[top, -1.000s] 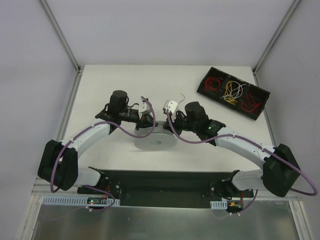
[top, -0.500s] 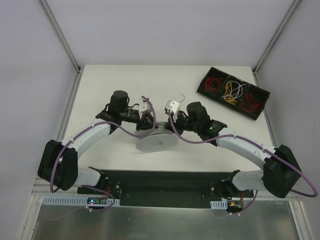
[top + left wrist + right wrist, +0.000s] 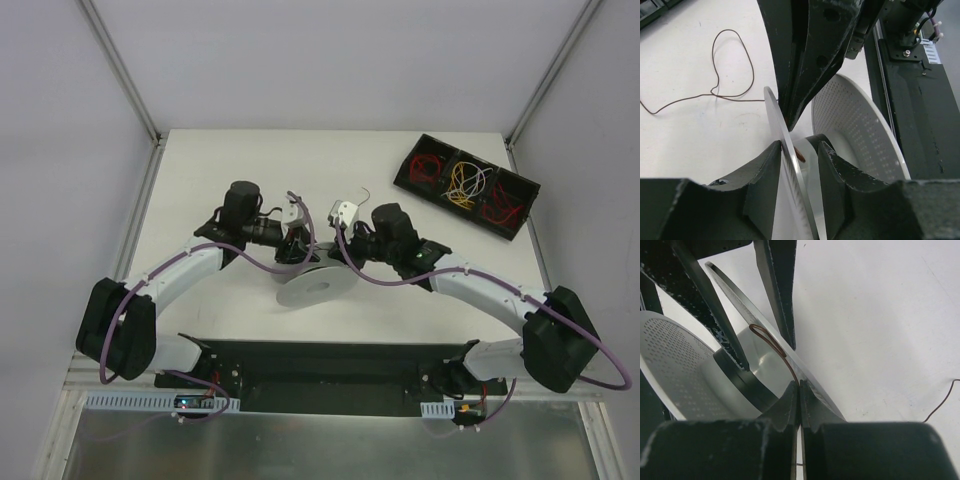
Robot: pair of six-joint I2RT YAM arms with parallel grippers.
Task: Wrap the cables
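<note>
A grey spool sits tilted at the table's middle between both grippers. My left gripper straddles one thin flange; in the left wrist view its jaws are part open around that flange, and the perforated far flange lies to the right. My right gripper is shut on the thin dark cable right at the spool's hub, its jaws pressed together. The cable's loose part curls on the table, and its end shows in the top view.
A black tray with three compartments of red, yellow and white wires stands at the back right. The two grippers' fingers crowd each other at the spool. A black base plate runs along the near edge.
The spool has tilted a little more and shifted slightly right. Both grippers stayed at it and moved only a little.
</note>
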